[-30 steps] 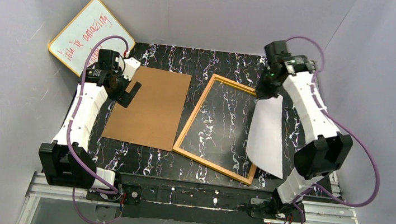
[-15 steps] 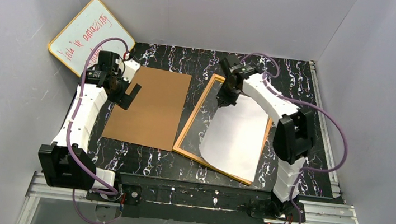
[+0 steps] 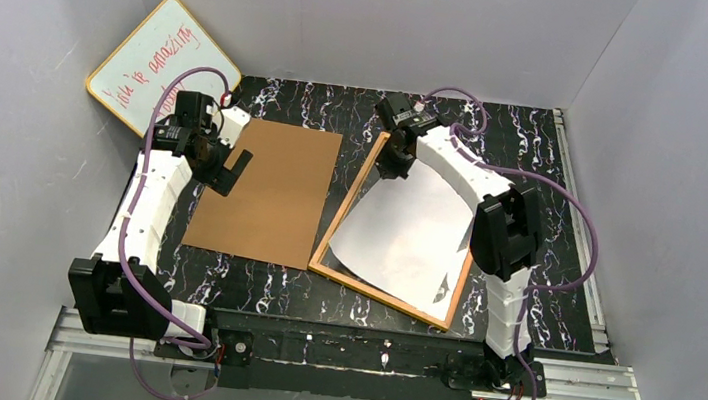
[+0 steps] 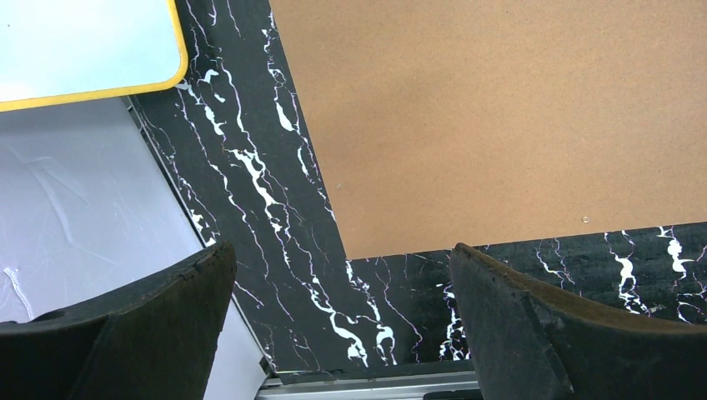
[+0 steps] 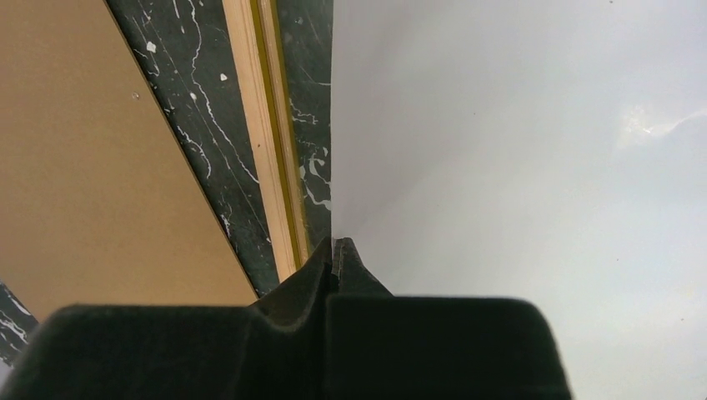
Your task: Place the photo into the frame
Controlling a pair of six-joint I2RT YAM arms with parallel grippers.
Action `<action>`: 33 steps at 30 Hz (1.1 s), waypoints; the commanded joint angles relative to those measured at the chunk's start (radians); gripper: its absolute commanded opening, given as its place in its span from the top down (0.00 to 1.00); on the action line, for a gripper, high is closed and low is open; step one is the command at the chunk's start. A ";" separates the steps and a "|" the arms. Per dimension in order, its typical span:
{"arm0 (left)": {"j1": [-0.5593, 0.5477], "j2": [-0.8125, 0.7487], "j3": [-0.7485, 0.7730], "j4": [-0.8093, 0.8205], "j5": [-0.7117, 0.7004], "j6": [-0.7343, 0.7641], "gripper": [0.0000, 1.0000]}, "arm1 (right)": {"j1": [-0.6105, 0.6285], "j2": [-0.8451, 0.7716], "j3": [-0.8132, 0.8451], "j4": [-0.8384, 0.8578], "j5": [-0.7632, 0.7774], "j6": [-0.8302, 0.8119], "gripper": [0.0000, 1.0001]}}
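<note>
The frame (image 3: 346,202) lies flat at the table's middle right, its orange-brown rim around clear glass. The photo (image 3: 406,236) is white side up and drapes over most of the glass, with a near corner curling up. My right gripper (image 3: 397,161) is at the frame's far left corner, shut on the photo's far edge. The right wrist view has the closed fingertips (image 5: 338,247) pinching the white photo (image 5: 517,150) just inside the frame's rim (image 5: 271,167). My left gripper (image 3: 224,160) hangs open over the backing board's left edge, holding nothing (image 4: 342,248).
A brown backing board (image 3: 266,190) lies flat left of the frame (image 4: 500,108). A yellow-rimmed whiteboard (image 3: 159,62) with red writing leans in the far left corner (image 4: 83,42). Grey walls close in the table on three sides.
My right arm swung left with the photo, from beside the frame's right edge to over the glass. The sheet now lies lower and flatter. The left arm stayed still.
</note>
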 commanded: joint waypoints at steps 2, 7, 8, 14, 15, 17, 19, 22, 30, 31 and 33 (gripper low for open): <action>0.001 -0.033 -0.008 -0.031 0.013 0.001 0.02 | 0.003 0.048 0.056 0.007 0.041 -0.076 0.99; 0.001 -0.032 -0.013 -0.031 0.013 0.003 0.02 | 0.014 0.093 0.103 -0.023 0.032 -0.158 0.99; 0.001 -0.032 -0.012 -0.029 0.013 0.003 0.02 | 0.019 0.103 0.119 -0.037 0.035 -0.172 0.99; 0.001 -0.029 -0.014 -0.029 0.016 0.002 0.02 | 0.034 0.119 0.129 -0.060 0.053 -0.226 0.99; 0.001 -0.029 -0.015 -0.029 0.017 0.002 0.02 | 0.034 0.120 0.127 -0.063 0.057 -0.226 0.99; 0.001 -0.031 -0.019 -0.028 0.016 0.001 0.02 | 0.037 0.124 0.131 -0.065 0.065 -0.232 0.99; 0.001 -0.031 -0.022 -0.027 0.014 0.003 0.02 | 0.039 0.136 0.158 -0.087 0.088 -0.242 0.99; 0.001 -0.030 -0.021 -0.028 0.014 0.003 0.02 | 0.041 0.152 0.186 -0.098 0.087 -0.265 0.99; 0.001 -0.027 -0.019 -0.028 0.019 0.005 0.02 | 0.051 0.183 0.221 -0.117 0.095 -0.259 0.99; 0.001 -0.028 -0.019 -0.028 0.020 0.005 0.02 | 0.053 0.182 0.217 -0.114 0.094 -0.252 0.99; 0.001 -0.028 -0.023 -0.028 0.020 0.007 0.02 | 0.052 0.180 0.206 -0.104 0.082 -0.257 0.99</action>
